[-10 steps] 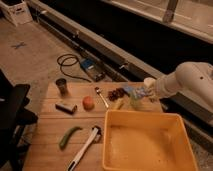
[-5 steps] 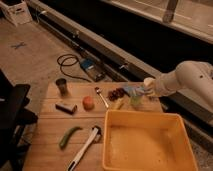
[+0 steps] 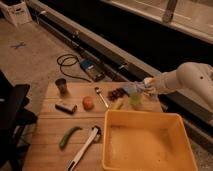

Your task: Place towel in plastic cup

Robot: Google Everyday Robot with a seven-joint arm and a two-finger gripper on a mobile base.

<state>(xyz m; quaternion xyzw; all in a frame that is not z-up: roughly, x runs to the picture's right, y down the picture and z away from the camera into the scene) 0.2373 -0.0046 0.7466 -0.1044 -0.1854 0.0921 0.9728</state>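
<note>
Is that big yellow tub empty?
Empty: the yellow tub shows only bare floor. The gripper hovers beyond it, over the green cup.

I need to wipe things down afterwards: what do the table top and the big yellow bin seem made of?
Table top: wood, matte, judging by plank seams and warm grain. Yellow bin: probably plastic, smooth with a slight sheen and a moulded, rounded rim. The pincer hovers by the green cup, just beyond the bin's far rim.

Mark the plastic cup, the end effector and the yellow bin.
plastic cup [image 3: 135,100], camera view, its green side wall.
end effector [image 3: 139,88], camera view, its tip, just above the cup.
yellow bin [image 3: 150,114], camera view, its far rim.
</note>
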